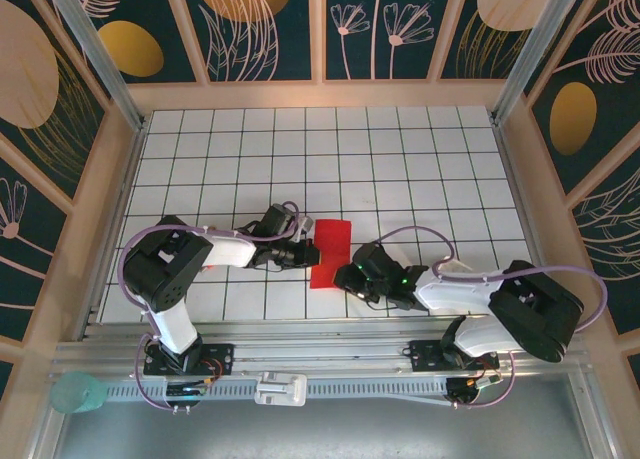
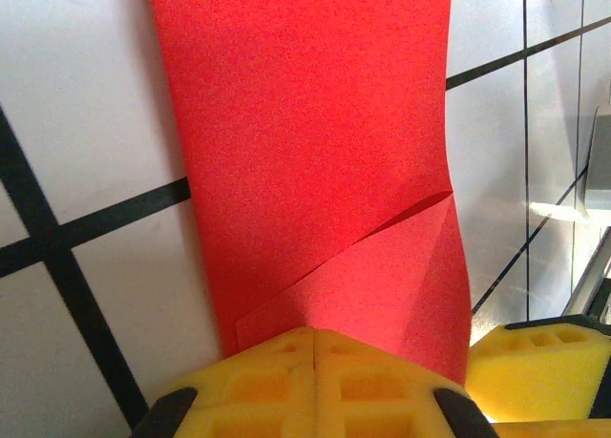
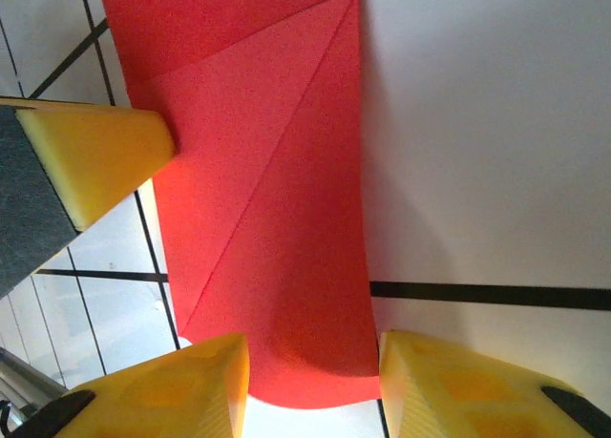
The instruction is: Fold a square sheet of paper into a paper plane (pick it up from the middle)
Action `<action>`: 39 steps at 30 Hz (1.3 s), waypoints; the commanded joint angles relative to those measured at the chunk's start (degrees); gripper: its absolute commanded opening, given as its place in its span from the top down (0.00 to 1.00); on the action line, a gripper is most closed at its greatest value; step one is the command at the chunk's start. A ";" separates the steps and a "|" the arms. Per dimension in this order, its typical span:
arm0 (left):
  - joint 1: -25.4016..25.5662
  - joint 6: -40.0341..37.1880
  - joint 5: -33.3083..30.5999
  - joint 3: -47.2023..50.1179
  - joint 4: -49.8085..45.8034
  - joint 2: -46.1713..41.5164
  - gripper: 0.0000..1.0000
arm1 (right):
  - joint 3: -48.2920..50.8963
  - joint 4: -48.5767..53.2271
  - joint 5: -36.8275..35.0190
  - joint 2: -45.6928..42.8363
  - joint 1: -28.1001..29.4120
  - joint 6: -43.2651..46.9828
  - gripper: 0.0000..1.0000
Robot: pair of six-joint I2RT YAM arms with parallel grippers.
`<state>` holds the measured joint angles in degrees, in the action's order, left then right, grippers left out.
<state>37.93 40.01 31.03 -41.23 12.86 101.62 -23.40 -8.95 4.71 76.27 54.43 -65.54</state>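
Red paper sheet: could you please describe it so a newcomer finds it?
On the white gridded table, look between the left tool and the right tool. The thin bright red paper sheet lies there, a narrow folded strip, the largest red patch among white tiles.

Gridded white table [image 1: 400, 149], floral walls [image 1: 420, 24]

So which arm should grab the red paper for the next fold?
Right, probably. The right end effector is open and straddles one end of the red paper, ready to pinch. The left end effector is shut, pressing on the folded corner.
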 commanded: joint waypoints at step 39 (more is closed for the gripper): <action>-2.78 7.87 1.85 0.49 5.10 -13.49 0.49 | -4.62 14.87 -16.17 -7.49 -0.76 11.27 1.00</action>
<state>36.99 44.14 31.79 -40.80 14.02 93.08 -25.52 -4.47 -9.58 72.18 56.18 -64.16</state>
